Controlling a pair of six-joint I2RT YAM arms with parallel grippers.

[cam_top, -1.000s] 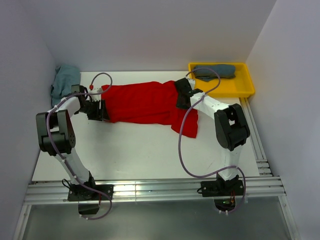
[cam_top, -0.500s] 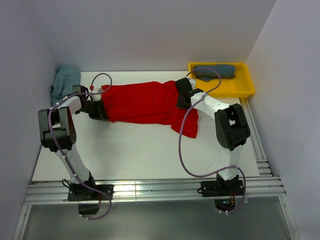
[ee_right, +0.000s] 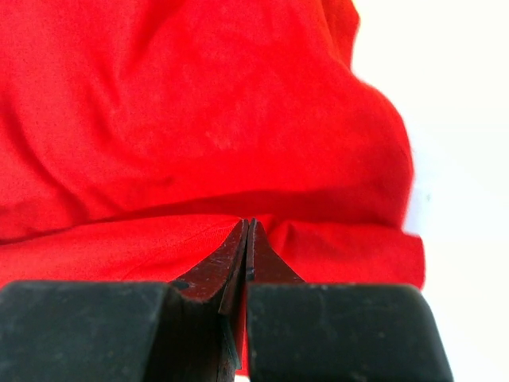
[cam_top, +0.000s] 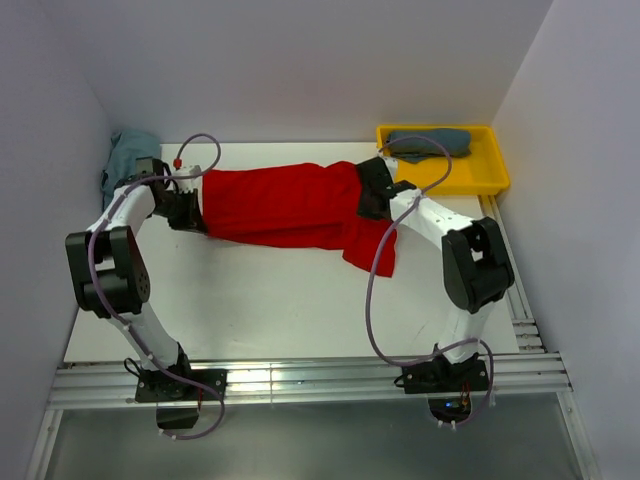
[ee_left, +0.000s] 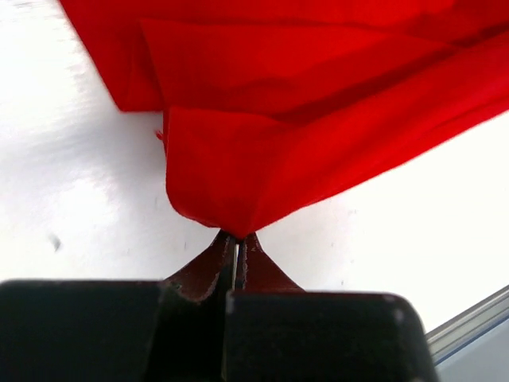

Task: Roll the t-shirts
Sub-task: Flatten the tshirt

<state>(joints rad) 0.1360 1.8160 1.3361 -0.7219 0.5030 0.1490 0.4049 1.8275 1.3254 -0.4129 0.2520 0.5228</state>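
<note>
Red soft cotton t-shirt [cam_top: 285, 205] lies stretched flat, left of the yellow plastic tray [cam_top: 497, 184]. Our left gripper [ee_left: 236, 240] and right gripper [ee_right: 247, 229] each pinch one of its ends, probably to keep it taut for rolling.

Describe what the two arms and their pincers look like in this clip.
Both the left arm and right arm have white tubular links joined by bulky black joint housings, on black bases. A thin mauve cable loops loosely along each one. The left pincer and right pincer each have a squared black body and two dark fingers tapering to thin tips.
</note>
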